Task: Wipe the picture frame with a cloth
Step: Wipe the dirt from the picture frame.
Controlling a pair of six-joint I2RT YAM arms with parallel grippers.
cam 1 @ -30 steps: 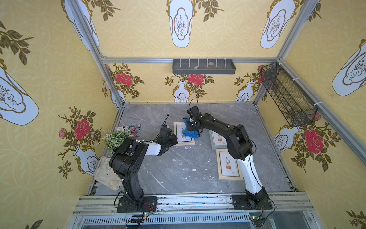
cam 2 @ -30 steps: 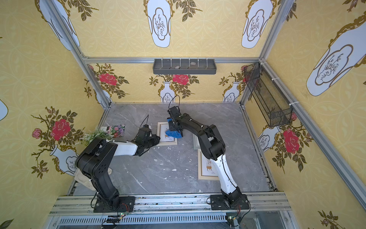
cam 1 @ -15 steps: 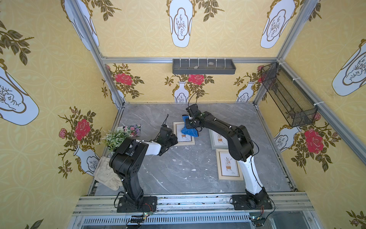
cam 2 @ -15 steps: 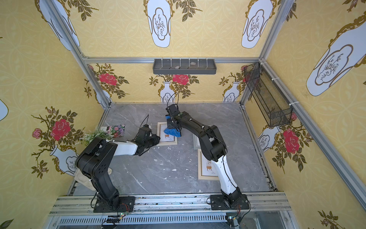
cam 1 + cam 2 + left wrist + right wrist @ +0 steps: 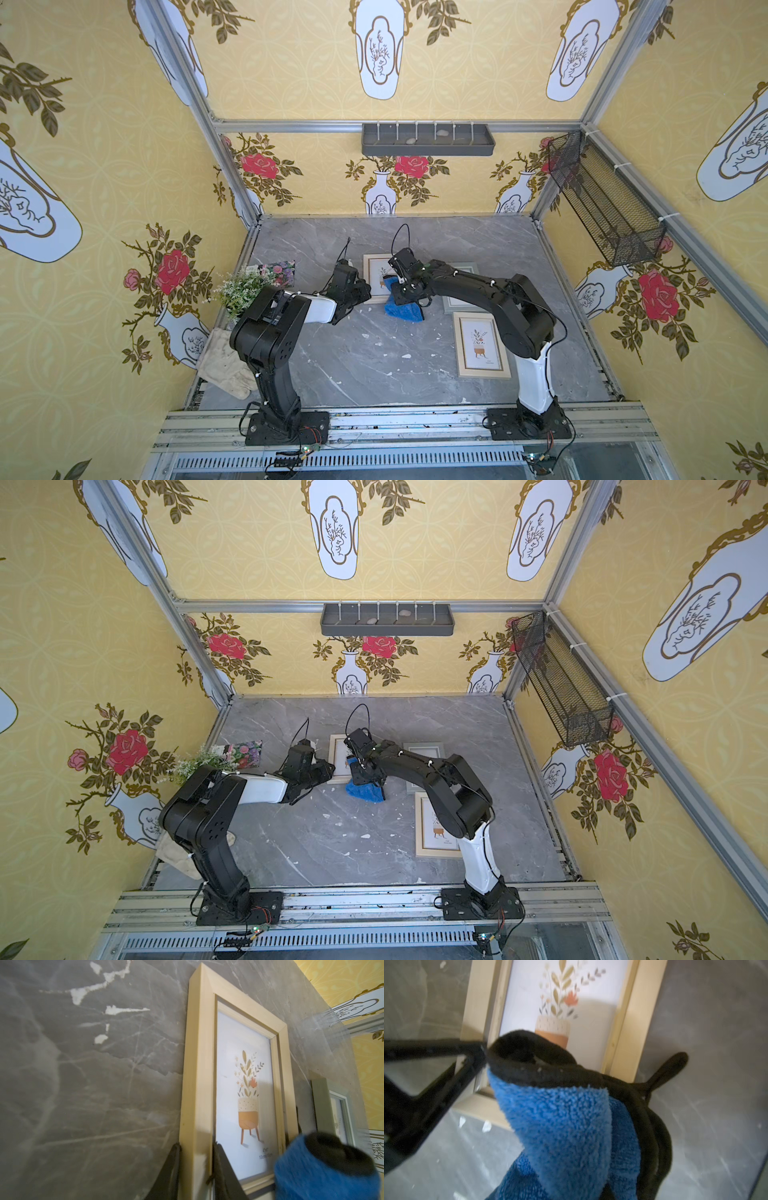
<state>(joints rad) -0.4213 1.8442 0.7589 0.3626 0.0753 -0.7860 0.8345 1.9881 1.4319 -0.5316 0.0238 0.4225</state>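
Plush bright-blue microfibre cloth with black trim (image 5: 401,309) parked at the near short end of a light wooden picture frame with a potted-plant print (image 5: 376,270)

Got the right gripper (image 5: 406,298) pressed together on a bunched fold of that cloth, hovering over the frame's near corner, rest of the fabric spilling onto the grey marble tabletop (image 5: 374,345). Got the left gripper (image 5: 196,1145) pinching the long rail on the opposite side, near the same end, probably pinning it flat. Long axis pointing away from both bases toward the back wall, nearly all the glass lying beyond the cloth. Guessing the next stroke needs to push straight out along that axis.
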